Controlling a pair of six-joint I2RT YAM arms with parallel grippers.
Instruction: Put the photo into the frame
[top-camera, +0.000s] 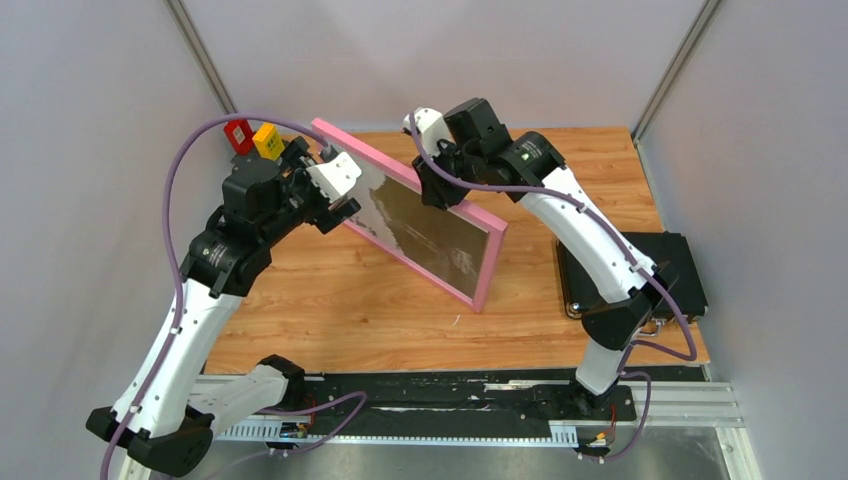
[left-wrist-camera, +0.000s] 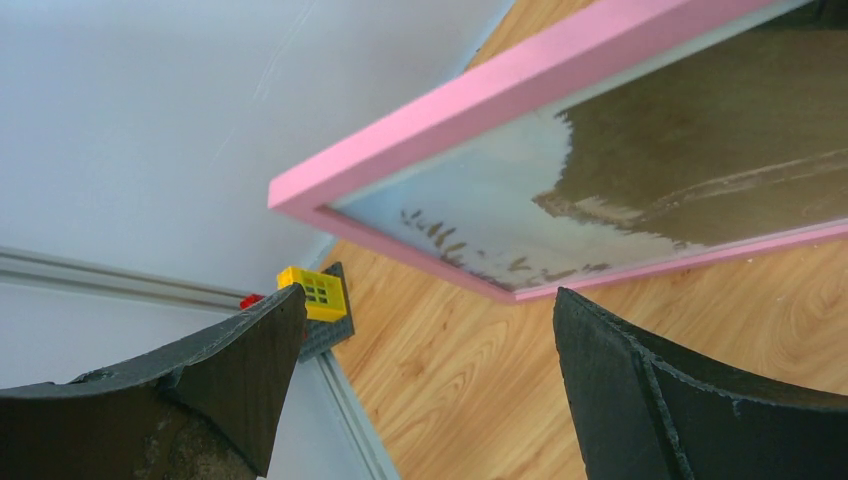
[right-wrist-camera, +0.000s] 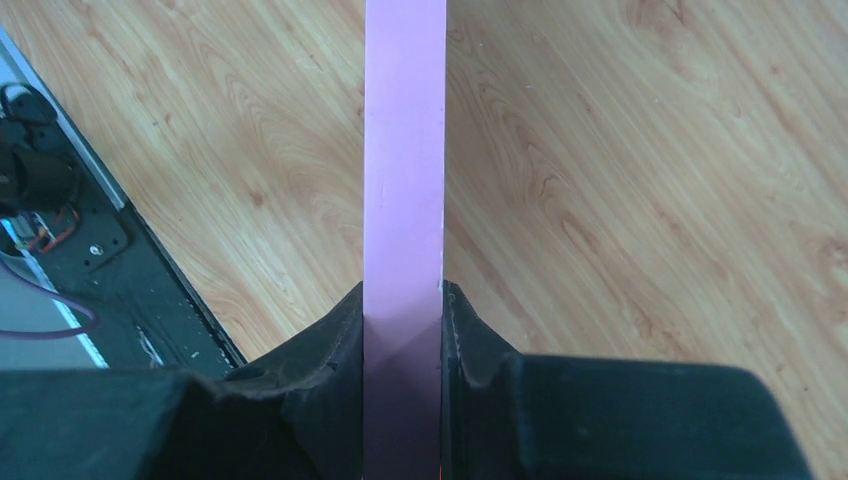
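While the red block (top-camera: 239, 134) and the yellow block (top-camera: 267, 140) are sitting side by side at the far left corner of the wooden surface (top-camera: 350, 320), the left tool (left-wrist-camera: 430, 310) is hovering just right of them with its two dark fingers spread wide, closing on nothing. Its wrist view is looking between those fingers at the left end of the frame (top-camera: 488, 262), which is hanging close ahead of the fingertips without touching either. The frame is standing up on its long side, running on a slant from the far left toward the near right of the surface, with its pink front and clear pane facing the left arm. Whether its lower edge is resting on the wood or hanging just above it, the views are not showing clearly. The photo (left-wrist-camera: 700, 150) is sitting inside the frame behind the pane, showing pale sky toward the left end and dark hills with a thin light line winding across them toward the right. At the middle of the frame's upper edge, the right tool (right-wrist-camera: 403, 300) is reaching down and pinching that pink edge, one black finger pressing on each face. Further right, the black case (top-camera: 660, 270) is lying flat at the surface's right edge, partly hidden by the right arm and well apart from the frame.
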